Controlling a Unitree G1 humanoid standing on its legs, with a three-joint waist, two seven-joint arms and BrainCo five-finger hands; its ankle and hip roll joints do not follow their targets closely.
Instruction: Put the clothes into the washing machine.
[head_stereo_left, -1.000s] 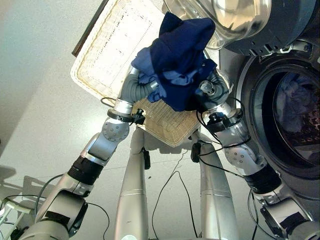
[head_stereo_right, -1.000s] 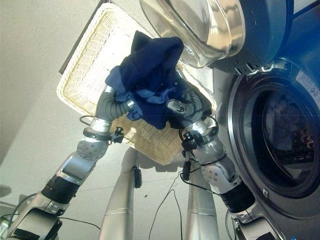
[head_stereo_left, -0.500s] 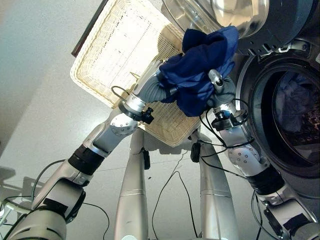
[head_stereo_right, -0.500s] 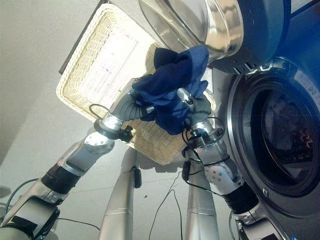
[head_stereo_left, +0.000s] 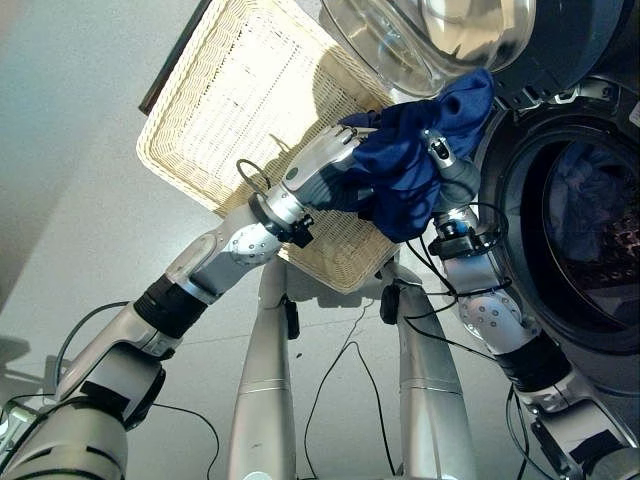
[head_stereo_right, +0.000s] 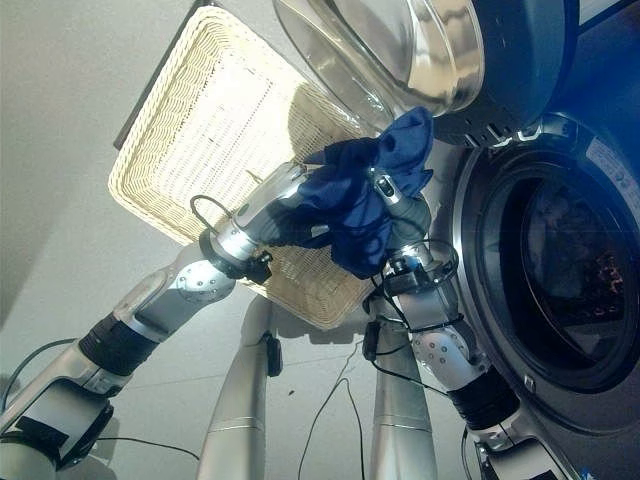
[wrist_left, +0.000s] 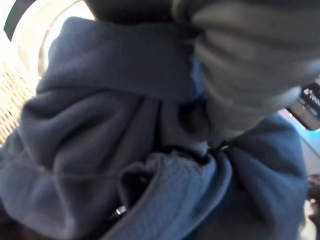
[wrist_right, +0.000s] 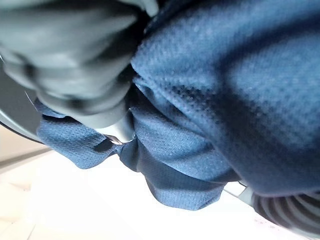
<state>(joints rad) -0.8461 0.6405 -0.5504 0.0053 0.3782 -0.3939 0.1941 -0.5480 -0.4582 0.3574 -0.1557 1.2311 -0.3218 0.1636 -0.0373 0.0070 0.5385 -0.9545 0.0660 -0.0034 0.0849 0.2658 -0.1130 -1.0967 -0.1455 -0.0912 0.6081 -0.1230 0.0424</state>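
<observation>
Dark blue clothes bundle (head_stereo_left: 415, 165) held up between left hand (head_stereo_left: 322, 170) and right hand (head_stereo_left: 447, 172), just left of the washing machine opening (head_stereo_left: 585, 230), above the wicker basket (head_stereo_left: 240, 120). Fingers of both buried in cloth; grip cannot be told. Open door (head_stereo_left: 440, 35) overhead.

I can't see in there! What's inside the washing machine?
Through the washing machine's open door, some bluish clothes lie in the dark drum. How many, I can't tell; the rest is hidden.

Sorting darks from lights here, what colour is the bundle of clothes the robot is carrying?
Dark navy blue clothes, clearest in the left eye view.
</observation>
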